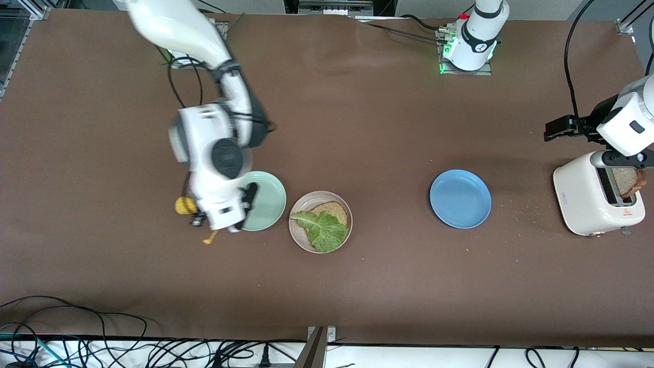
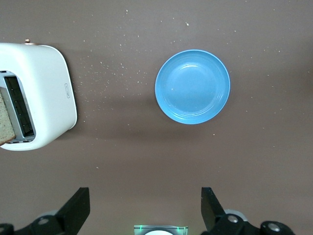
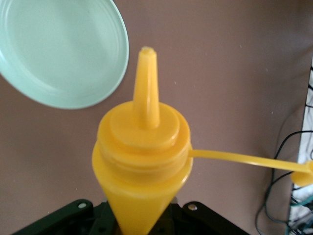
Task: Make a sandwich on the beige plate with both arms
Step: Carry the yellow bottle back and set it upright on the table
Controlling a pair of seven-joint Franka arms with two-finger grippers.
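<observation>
Right gripper (image 3: 142,215) jaws grasping yellow bottle (image 3: 142,161) beside mint plate (image 1: 265,200); left gripper (image 2: 145,208) jaws released.

Three plates lie in a row on the brown bench (image 1: 357,276). The round beige plastic plate (image 1: 301,236) sits between the mint-green plate (image 1: 268,199), close to it, and the blue plate (image 1: 460,199), well apart. On the beige plate lies a brown bread slice (image 1: 334,210) with a crinkly green lettuce leaf (image 1: 323,230) on it. A white toaster (image 1: 582,197) stands at the left arm's end, with a bread slice (image 1: 627,181) in its slot.
</observation>
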